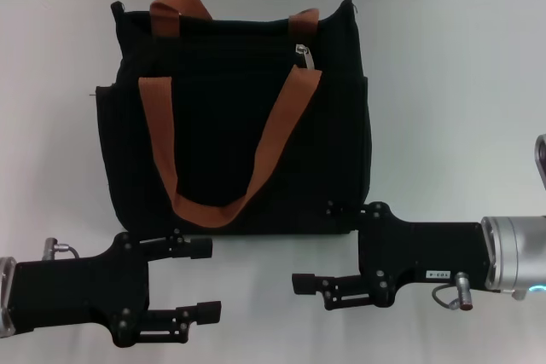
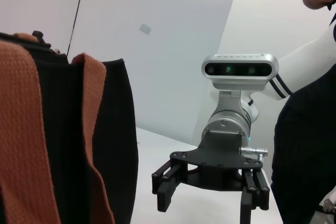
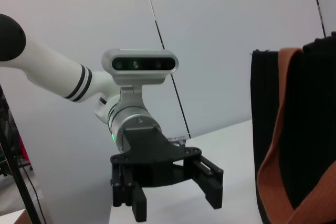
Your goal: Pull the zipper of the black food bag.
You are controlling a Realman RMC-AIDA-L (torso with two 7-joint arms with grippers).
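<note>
**Black tote upright on white table, both grippers spread in front of it**

A boxy black food bag [image 1: 235,117] of woven fabric is seen standing in the upper middle of the head view on a smooth white table [image 1: 452,83]. Two orange-brown webbing straps [image 1: 223,147] are shown on it: one drapes down the front panel in a long U, the other arches over the top edge. The zipper [image 1: 304,54], a small silver metal tab, is placed near the top of the bag, right of centre, just above the front strap's right end.

The left gripper [image 1: 205,280] is seen at the lower left of the frame, its matte black, blocky fingers spread wide and nothing held between them; the upper finger lies just below the bag's lower edge. The right gripper [image 1: 317,246] is seen at the lower right, mounted on a silver cylindrical wrist, its jaws likewise spread and empty, the upper finger close to the bag's lower right corner.

In the left wrist view, the bag's ribbed strap and dark cloth fill the left side, with the right gripper [image 2: 207,195] facing from the lower centre. In the right wrist view, the left gripper [image 3: 170,198] is shown at lower centre, the bag [image 3: 310,129] at the right edge.
</note>
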